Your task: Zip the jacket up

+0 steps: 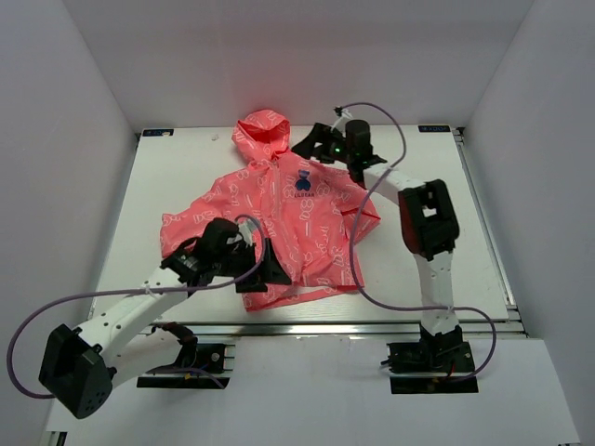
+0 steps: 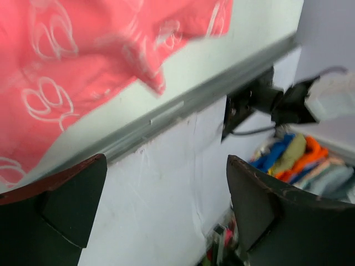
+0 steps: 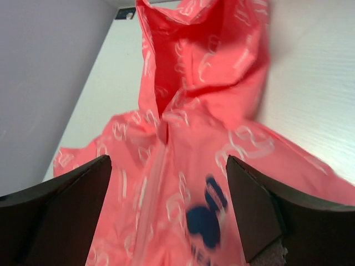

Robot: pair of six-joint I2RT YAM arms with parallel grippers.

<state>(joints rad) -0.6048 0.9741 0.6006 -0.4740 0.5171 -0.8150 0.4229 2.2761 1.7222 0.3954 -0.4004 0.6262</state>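
The coral-pink jacket (image 1: pixel 279 209) with white print lies flat on the white table, hood toward the far edge, dark blue emblem (image 1: pixel 304 183) on its chest. The front zipper (image 3: pixel 145 194) runs closed up to the collar in the right wrist view, where the emblem (image 3: pixel 206 213) also shows. My right gripper (image 1: pixel 311 144) is open and empty above the collar, right of the hood. My left gripper (image 1: pixel 270 265) is open and empty over the jacket's hem near the table's front edge; the hem (image 2: pixel 83 66) shows in the left wrist view.
The table's metal front rail (image 1: pixel 353 327) runs just below the hem, also seen in the left wrist view (image 2: pixel 183 108). A purple cable (image 1: pixel 372 232) loops over the jacket's right sleeve. White walls enclose the table on three sides.
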